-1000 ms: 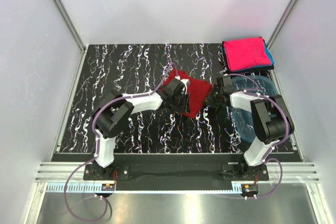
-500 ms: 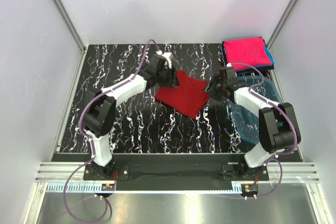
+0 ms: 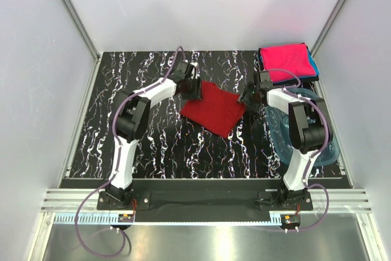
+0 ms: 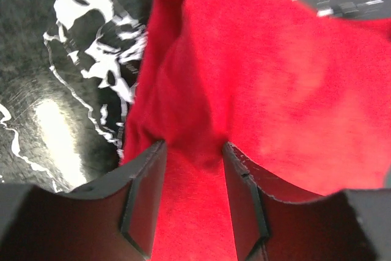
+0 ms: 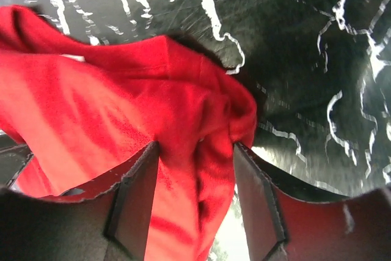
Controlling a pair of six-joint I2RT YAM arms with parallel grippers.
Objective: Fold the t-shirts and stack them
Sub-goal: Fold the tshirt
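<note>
The dark red t-shirt [image 3: 212, 109] lies folded on the black marbled mat, spread between my two grippers. My left gripper [image 3: 190, 88] holds its far-left corner; in the left wrist view the red cloth [image 4: 275, 77] fills the gap between the jaws [image 4: 194, 146]. My right gripper [image 3: 245, 98] holds the far-right corner; in the right wrist view bunched red cloth [image 5: 91, 96] sits between the jaws [image 5: 197, 145]. A bright pink t-shirt [image 3: 284, 62] lies folded on a teal-blue one [image 3: 313, 65] at the back right.
A translucent blue plastic tub [image 3: 302, 129] sits at the right, under my right arm. The black marbled mat [image 3: 146, 132] shows bare at the left and front. White walls and metal rails close in the sides and back.
Both grippers moved toward the back and apart. The red t-shirt kept about the same spread shape.
</note>
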